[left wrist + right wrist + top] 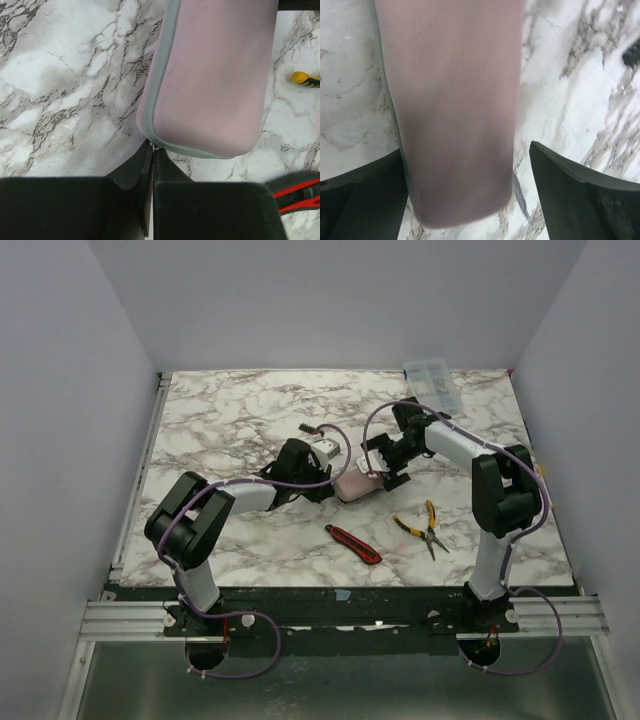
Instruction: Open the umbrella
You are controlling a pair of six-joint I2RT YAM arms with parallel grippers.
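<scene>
The umbrella [355, 484] lies folded on the marble table [230, 420], in a pale pinkish zip-up case with a grey zip edge. In the left wrist view the case [210, 80] fills the upper middle. My left gripper [152, 146] is shut on a small metal pull at the case's grey corner; it also shows in the top view [325, 475]. My right gripper [465, 150] is open and straddles the case's [455, 100] other end. Its left finger is against the fabric and its right finger [570, 190] stands apart. The right gripper also shows in the top view [385, 465]. Shaft and handle are hidden.
A red utility knife [352, 543] and yellow-handled pliers [425, 525] lie on the table near the front, right of centre. A clear plastic box [430, 380] stands at the back right. The knife [295, 192] and a pliers handle [305, 79] also show in the left wrist view.
</scene>
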